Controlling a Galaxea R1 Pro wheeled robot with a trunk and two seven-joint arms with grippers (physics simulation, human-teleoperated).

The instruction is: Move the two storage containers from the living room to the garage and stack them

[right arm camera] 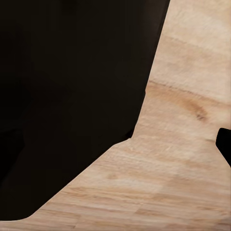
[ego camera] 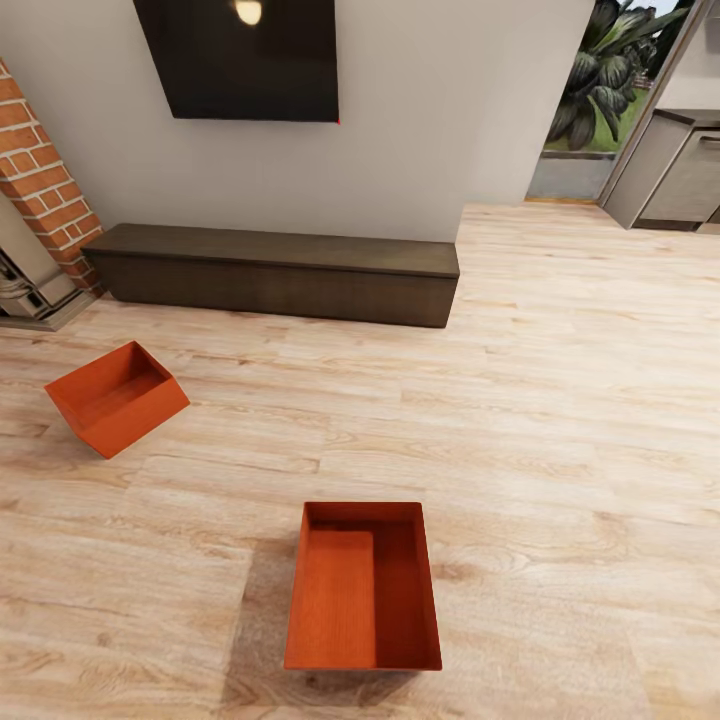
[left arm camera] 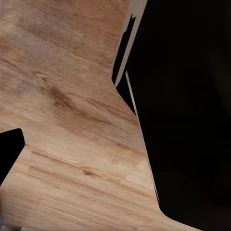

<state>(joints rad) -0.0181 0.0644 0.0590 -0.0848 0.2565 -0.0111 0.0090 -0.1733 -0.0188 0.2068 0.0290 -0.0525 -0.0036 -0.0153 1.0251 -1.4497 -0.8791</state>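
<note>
Two orange-red storage containers lie on the light wood plank floor of the living room in the head view. The nearer container [ego camera: 362, 590] sits upright and empty, straight ahead and close to me. The other container [ego camera: 117, 396] rests further off to the left, upright with its opening facing up. Each wrist view looks down on wood planks past a large black part of my own body [left arm camera: 187, 110] [right arm camera: 67, 96]. A small dark tip [left arm camera: 9, 151] [right arm camera: 224, 144] pokes in at one edge of each wrist view; how the jaws stand is not readable.
A long, low dark bench [ego camera: 275, 272] runs along the white wall under a wall TV [ego camera: 240, 58]. A brick fireplace [ego camera: 40, 190] stands at the far left. A doorway with plants [ego camera: 600, 90] and grey cabinets [ego camera: 672, 170] lie at the back right. Wood floor [ego camera: 560, 420] stretches to the right.
</note>
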